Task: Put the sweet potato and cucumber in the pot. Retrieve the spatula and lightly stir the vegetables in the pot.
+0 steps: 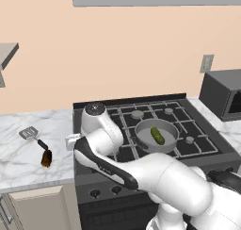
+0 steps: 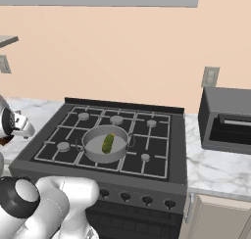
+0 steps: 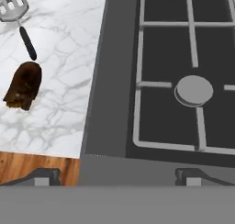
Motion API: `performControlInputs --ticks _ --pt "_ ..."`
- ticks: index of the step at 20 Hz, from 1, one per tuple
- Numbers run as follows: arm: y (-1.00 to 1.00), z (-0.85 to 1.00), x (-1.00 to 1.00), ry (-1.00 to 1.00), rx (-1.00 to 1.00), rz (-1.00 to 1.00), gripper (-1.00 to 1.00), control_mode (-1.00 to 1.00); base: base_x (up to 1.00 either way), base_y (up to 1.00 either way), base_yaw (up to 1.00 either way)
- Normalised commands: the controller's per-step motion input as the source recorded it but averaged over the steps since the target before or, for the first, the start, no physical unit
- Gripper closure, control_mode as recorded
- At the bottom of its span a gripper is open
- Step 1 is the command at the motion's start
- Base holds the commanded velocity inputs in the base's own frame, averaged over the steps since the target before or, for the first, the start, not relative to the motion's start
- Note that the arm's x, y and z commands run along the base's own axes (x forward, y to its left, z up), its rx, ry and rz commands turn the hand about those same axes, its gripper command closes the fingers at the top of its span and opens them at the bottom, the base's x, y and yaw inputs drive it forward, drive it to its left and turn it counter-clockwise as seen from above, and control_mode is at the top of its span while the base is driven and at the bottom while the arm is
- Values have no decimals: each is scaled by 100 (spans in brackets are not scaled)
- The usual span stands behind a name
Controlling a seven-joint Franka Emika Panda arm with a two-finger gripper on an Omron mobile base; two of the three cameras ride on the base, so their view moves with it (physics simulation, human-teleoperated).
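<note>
Short green cucumber (image 1: 157,135) already in shallow grey metal pot (image 1: 172,142); end effector (image 3: 117,177) spread empty; next, toward dark brown-orange sweet potato (image 3: 24,86) at ten o'clock in hand view.

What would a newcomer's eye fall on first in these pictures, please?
Probably the green cucumber lying in the grey pot on the black stove. Next, the white arm sweeping over the stove's left edge, its gripper with jaws open above the stove's front left corner. On the marble counter to the left lie the spatula and, at its handle's end, the sweet potato.
</note>
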Motion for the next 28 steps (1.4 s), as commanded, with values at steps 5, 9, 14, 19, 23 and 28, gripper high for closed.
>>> performControlInputs --ticks 5,9,14,19,23,28 --pt "78 0 0 -12 4 0 -100 -100 0 0 0" --pt "74 -4 27 -5 1 0 -100 -100 0 0 0" --pt "42 -15 74 1 0 0 -100 -100 0 0 0" --pt "4 -6 36 1 0 11 -100 -100 0 0 0" --pt "1 0 -3 6 0 20 -100 -100 0 0 0" --pt "10 -17 -4 4 0 14 -100 -100 0 0 0"
